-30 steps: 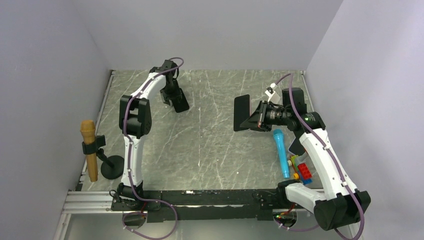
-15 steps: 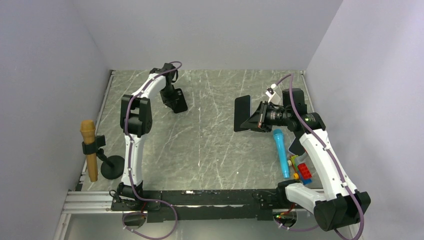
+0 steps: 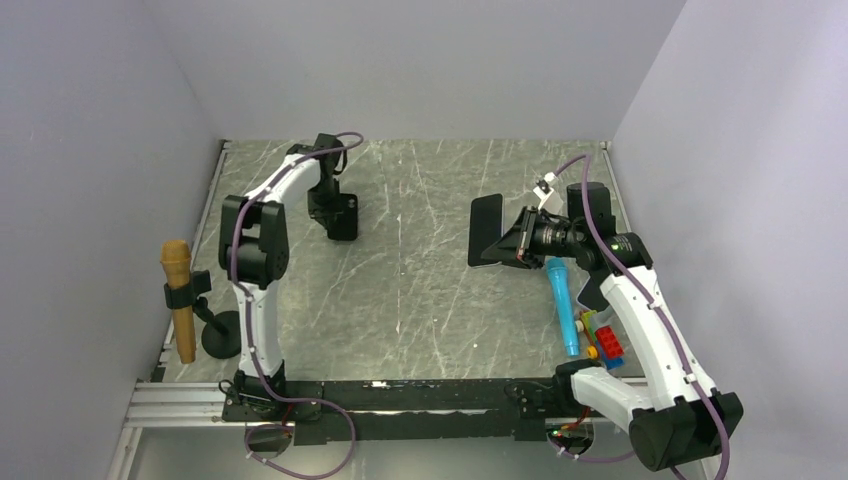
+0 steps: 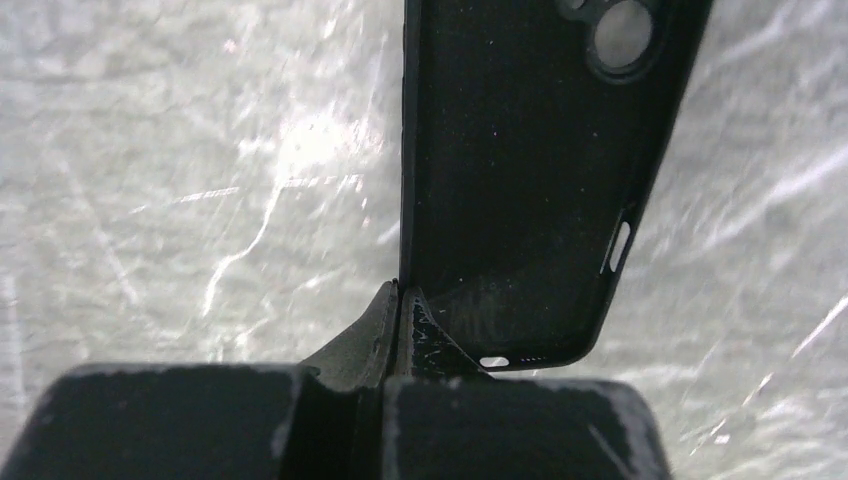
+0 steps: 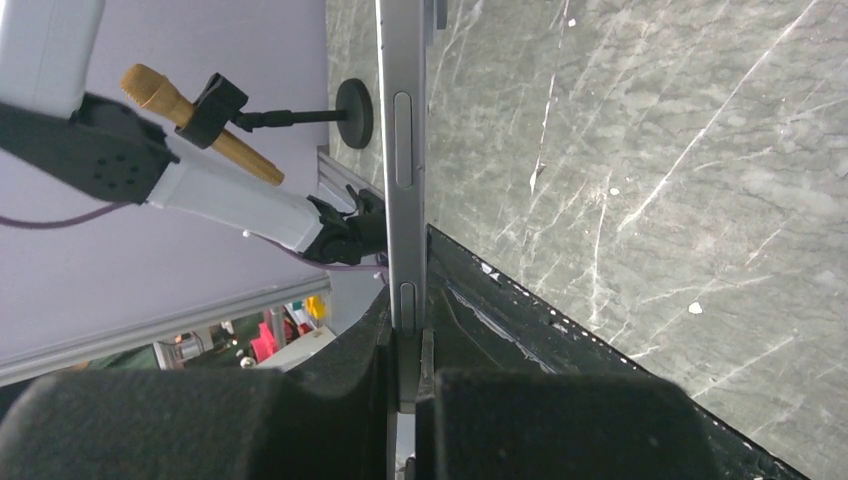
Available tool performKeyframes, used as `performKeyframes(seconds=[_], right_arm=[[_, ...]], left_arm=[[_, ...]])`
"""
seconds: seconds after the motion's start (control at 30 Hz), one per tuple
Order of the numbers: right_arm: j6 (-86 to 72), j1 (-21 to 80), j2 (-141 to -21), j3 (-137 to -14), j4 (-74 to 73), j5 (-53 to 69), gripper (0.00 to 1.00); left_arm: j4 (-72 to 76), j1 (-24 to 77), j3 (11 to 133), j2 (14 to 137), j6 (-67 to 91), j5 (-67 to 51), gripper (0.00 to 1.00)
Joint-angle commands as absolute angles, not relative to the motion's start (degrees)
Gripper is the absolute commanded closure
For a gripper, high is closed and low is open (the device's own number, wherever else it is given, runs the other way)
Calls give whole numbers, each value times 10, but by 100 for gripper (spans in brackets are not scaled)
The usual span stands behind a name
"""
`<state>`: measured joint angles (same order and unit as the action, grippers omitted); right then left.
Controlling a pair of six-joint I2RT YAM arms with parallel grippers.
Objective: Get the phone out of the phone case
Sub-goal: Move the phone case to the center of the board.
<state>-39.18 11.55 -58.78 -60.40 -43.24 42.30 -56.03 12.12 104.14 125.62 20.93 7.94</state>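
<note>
The empty black phone case [image 4: 520, 180] hangs just above the table with its open inside and camera hole facing the left wrist camera. My left gripper [image 4: 400, 300] is shut on the case's left side wall. From above, the case [image 3: 343, 217] is at the back left under the left gripper [image 3: 326, 205]. The phone [image 3: 485, 228] is free of the case and held upright at the right. In the right wrist view the phone [image 5: 402, 150] is seen edge-on, a grey side with buttons. My right gripper [image 5: 405, 340] is shut on its lower end.
A gold microphone [image 3: 179, 300] on a black stand sits at the left table edge. A blue microphone [image 3: 562, 305] and coloured toy bricks [image 3: 603, 338] lie near the right arm. Grey walls close in the table on three sides.
My left gripper has shut on the case's side wall and swung it a little to the left and nearer. The right arm with the phone has barely shifted.
</note>
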Motion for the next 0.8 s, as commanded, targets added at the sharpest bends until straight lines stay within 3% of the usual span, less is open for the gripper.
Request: performKeyframes(seconds=[0.0, 0.37, 0.77], right_arm=[[-387, 113, -565, -601, -393, 430, 100], [-408, 114, -573, -562, -345, 452, 100], [-471, 144, -622, -532, -238, 458, 100]], left_arm=[[-528, 120, 978, 1144, 136, 85, 100], [-468, 142, 706, 905, 162, 20, 100], [-489, 319, 514, 778, 382, 38, 100]])
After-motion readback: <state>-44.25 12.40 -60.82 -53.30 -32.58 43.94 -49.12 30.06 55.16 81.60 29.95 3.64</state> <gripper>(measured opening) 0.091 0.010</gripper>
